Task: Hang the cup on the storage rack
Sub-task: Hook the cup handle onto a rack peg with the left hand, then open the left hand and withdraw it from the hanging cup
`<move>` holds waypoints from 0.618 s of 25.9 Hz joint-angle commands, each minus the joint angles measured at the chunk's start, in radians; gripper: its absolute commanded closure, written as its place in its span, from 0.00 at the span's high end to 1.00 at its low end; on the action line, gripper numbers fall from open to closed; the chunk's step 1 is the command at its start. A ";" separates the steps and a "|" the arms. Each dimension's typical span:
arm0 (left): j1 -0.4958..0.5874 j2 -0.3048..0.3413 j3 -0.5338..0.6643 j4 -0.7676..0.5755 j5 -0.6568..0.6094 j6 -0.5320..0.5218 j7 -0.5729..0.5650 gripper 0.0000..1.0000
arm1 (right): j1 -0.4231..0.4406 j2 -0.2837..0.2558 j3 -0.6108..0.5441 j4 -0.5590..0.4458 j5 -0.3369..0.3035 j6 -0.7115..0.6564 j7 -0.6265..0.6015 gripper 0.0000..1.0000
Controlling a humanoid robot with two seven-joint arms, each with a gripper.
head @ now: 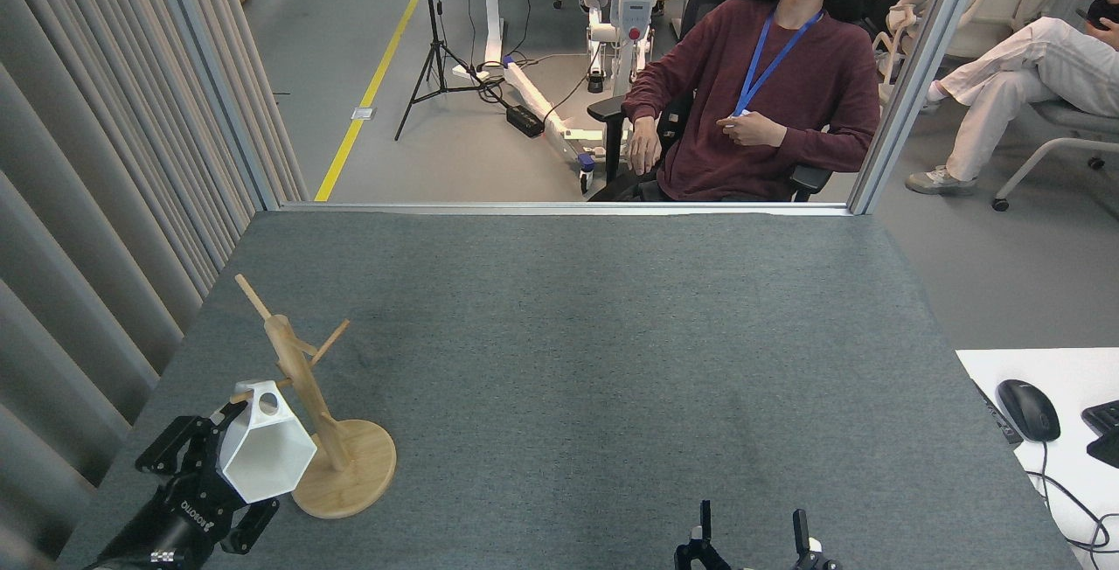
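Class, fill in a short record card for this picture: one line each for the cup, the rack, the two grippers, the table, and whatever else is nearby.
cup: white cup, held in left gripper, tab hole at a peg tip
storage rack: wooden storage rack, near left of table, upright
right gripper: right gripper, bottom edge, jaws apart, empty
table: grey table
nearby: seated person; computer mouse

The scene is lit evenly and brightly from overhead, and only soft, faint shadows are cast on the grey worktop point(568, 360). No glare is seen, though the white cup point(262, 456) is rendered bright with little surface detail. Focus is held sharp throughout, while straight lines such as the curtain point(105, 159) folds and the frame post point(918, 72) are splayed outward toward the edges by wide-angle distortion.
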 commanded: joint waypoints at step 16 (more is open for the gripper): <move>0.001 -0.072 0.010 0.012 -0.001 -0.008 -0.001 1.00 | 0.004 -0.002 -0.002 0.000 0.000 -0.018 -0.011 0.98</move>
